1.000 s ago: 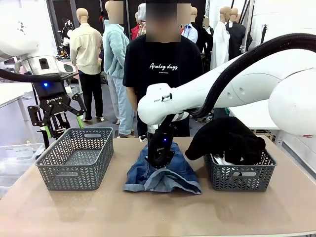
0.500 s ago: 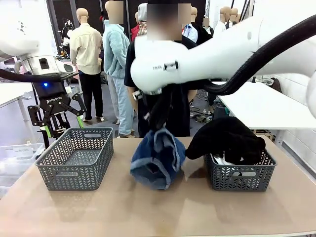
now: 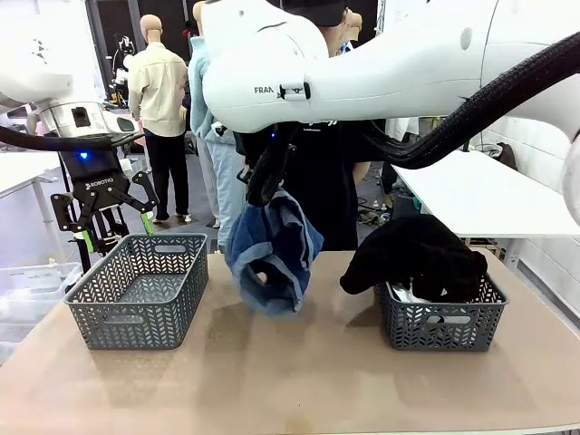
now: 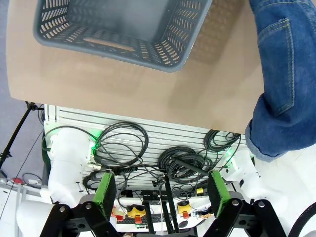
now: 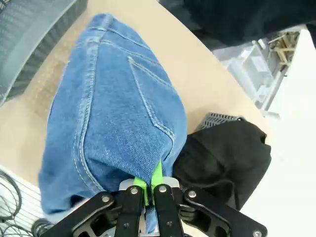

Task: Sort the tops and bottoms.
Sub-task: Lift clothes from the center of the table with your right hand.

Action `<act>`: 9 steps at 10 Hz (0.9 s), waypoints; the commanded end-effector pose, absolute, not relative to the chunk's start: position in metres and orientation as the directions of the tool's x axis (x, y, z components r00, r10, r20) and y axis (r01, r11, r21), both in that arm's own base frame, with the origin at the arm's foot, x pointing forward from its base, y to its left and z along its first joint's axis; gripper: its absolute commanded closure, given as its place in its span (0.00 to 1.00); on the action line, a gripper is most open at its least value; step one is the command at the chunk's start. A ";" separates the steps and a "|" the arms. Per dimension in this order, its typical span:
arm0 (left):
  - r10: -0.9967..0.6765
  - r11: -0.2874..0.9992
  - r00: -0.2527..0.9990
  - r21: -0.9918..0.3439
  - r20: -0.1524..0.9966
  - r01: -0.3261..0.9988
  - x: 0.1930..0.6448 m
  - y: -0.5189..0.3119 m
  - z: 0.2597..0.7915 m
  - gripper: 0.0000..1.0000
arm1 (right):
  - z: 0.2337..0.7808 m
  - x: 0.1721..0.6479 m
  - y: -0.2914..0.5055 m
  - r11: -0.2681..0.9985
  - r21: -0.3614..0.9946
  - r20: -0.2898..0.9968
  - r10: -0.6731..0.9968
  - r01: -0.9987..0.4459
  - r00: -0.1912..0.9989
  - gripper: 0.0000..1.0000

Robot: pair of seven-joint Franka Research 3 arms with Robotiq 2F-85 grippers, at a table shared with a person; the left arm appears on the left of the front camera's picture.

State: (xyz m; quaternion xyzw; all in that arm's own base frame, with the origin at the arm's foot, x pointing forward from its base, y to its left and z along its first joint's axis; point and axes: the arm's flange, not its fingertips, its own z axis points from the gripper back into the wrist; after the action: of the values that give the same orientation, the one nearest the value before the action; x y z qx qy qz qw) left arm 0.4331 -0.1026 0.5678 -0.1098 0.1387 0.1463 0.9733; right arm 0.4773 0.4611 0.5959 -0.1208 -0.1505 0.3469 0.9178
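1. Hanging from the right tool (image 5: 149,185), blue denim bottoms (image 3: 273,256) dangle clear above the table (image 3: 299,381), between the two baskets.
2. Right tool: green pads pinched together on a fold of the denim, seen close in the right wrist view; pocket stitching of the bottoms (image 5: 116,123) faces the camera.
3. Right arm reaches across the middle from picture right, wrist high above the table.
4. Left tool (image 3: 100,222): jaws spread apart, nothing between them, hovering behind the far left corner of the left basket (image 3: 138,292).
5. Left wrist view: green fingers (image 4: 105,192) wide apart, left basket (image 4: 123,34) below looks empty, denim (image 4: 281,79) hanging at the right edge.
6. Black tops (image 3: 415,256) heaped over the right basket (image 3: 439,326), spilling past its left rim; something white sits under them inside.
7. Person stands at the far side behind the arm.
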 end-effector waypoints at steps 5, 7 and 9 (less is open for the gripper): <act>0.250 0.933 0.918 -0.177 -0.309 -0.314 0.432 -0.100 0.570 0.04 | 0.590 0.480 0.458 0.731 -0.327 0.180 0.671 -0.599 0.720 1.00; 0.250 0.933 0.918 -0.177 -0.309 -0.314 0.432 -0.100 0.570 0.04 | 0.662 0.468 0.458 0.709 -0.502 0.232 0.662 -0.495 0.713 1.00; 0.250 0.933 0.918 -0.177 -0.309 -0.314 0.432 -0.100 0.570 0.04 | 0.719 0.460 0.452 0.704 -0.576 0.283 0.648 -0.414 0.707 1.00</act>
State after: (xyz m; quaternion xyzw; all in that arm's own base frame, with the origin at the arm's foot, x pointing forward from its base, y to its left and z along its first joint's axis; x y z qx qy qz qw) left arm 0.4331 -0.1025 0.5678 -0.1098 0.1388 0.1464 0.9733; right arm 0.4549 0.4374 0.6897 -0.2081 -0.2224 0.3166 0.8983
